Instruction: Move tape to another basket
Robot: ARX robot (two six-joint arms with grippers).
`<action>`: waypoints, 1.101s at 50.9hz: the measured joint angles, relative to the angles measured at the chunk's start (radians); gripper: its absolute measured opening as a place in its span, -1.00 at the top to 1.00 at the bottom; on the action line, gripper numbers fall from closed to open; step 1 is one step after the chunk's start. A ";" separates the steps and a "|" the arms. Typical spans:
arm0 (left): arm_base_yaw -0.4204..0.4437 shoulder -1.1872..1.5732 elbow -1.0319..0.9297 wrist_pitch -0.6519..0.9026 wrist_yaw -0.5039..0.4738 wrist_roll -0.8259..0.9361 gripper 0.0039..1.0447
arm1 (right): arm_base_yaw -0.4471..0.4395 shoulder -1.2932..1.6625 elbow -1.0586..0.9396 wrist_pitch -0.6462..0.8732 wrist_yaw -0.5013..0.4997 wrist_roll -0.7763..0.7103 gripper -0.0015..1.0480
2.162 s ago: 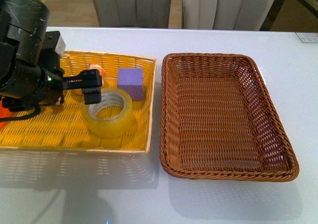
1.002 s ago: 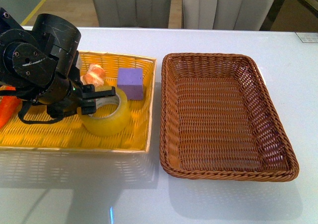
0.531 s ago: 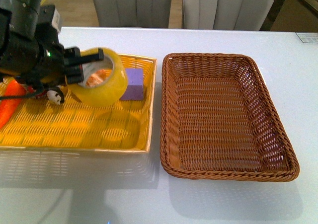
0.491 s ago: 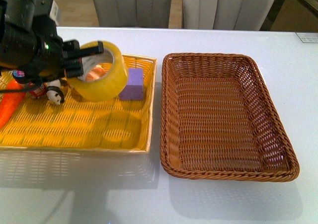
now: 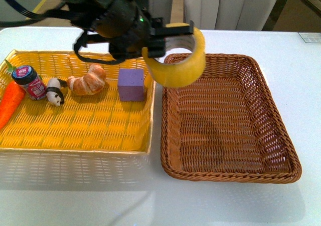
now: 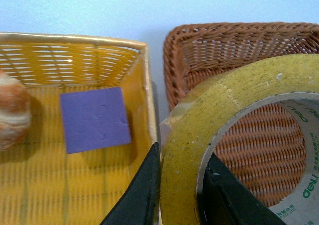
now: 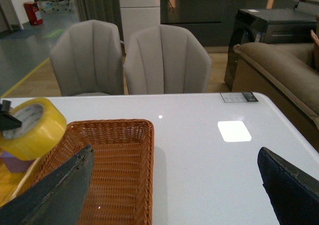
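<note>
— Where's the tape (image 5: 176, 68)?
— Clear of the yellow basket (image 5: 75, 151), aloft over the brown basket's (image 5: 230, 177) far left corner, with the left gripper (image 6: 180, 185) clamped on its wall.
— What's left?
— Carry inward, lower, release. The right gripper (image 7: 174, 149) is spread, empty.

Two grey padded chairs (image 7: 167, 58) stand behind the white tabletop (image 7: 199, 175), which bears a bright square patch of light (image 7: 234, 130) (the surface is glossy). A brown sofa (image 7: 279, 80) sits nearby on wood floor (image 7: 30, 80).
</note>
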 joint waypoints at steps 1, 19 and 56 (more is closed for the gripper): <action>-0.010 0.012 0.012 -0.005 0.000 -0.003 0.71 | 0.000 0.000 0.000 0.000 0.000 0.000 -0.83; -0.109 0.132 0.144 -0.061 -0.007 -0.032 0.71 | 0.000 0.000 0.000 0.000 0.000 0.000 -0.83; -0.167 0.179 0.159 -0.091 0.003 -0.069 -0.38 | 0.000 0.000 0.000 0.000 0.000 0.000 -0.83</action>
